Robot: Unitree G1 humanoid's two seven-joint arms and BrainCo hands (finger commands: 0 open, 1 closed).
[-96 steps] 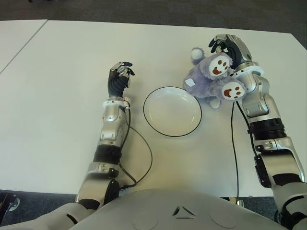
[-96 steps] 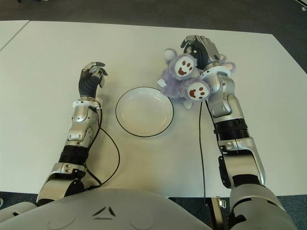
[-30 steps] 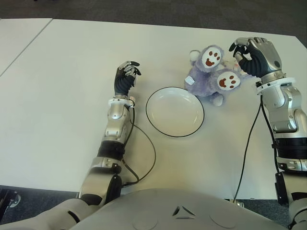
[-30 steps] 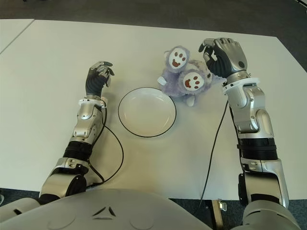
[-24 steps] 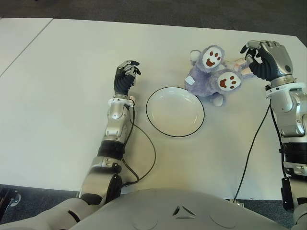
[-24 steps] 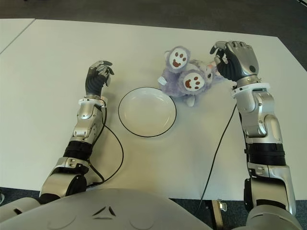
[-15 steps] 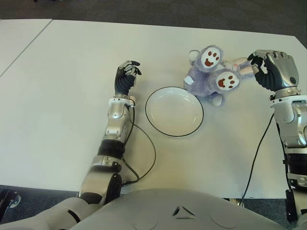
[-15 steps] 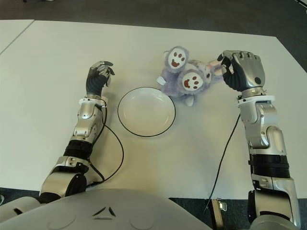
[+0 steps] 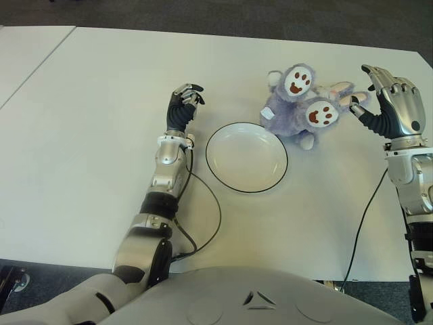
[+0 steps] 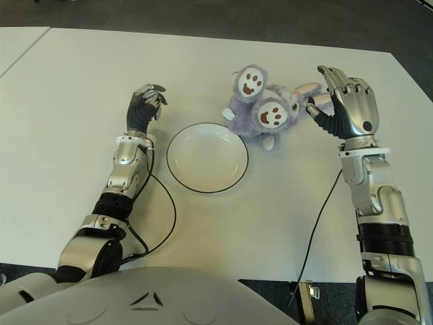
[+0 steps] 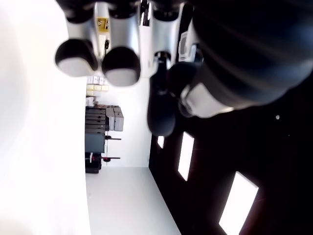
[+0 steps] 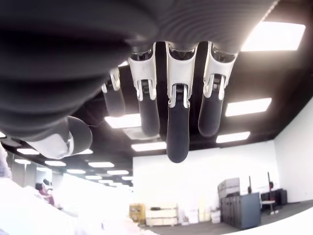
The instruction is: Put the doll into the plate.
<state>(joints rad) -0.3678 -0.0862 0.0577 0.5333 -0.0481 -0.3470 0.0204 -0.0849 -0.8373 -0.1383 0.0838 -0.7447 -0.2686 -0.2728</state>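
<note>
A purple plush doll (image 9: 298, 107) with red paw soles lies on its back on the white table (image 9: 95, 101), touching the far right rim of the white plate (image 9: 246, 157). The plate has a black edge and holds nothing. My right hand (image 9: 388, 103) stands just right of the doll with its fingers spread, apart from the doll's pink ears. In the right wrist view the right fingers (image 12: 177, 128) are straight and hold nothing. My left hand (image 9: 184, 107) stands left of the plate with curled fingers (image 11: 120, 56) and nothing in them.
A second white table (image 9: 24, 51) adjoins at the far left. Black cables (image 9: 206, 217) trail from both wrists across the table's near part. Dark floor lies beyond the far edge.
My right hand has let go of the doll, moved right of it and spread its fingers. The doll stays beside the plate. My left hand shifted slightly toward the plate.
</note>
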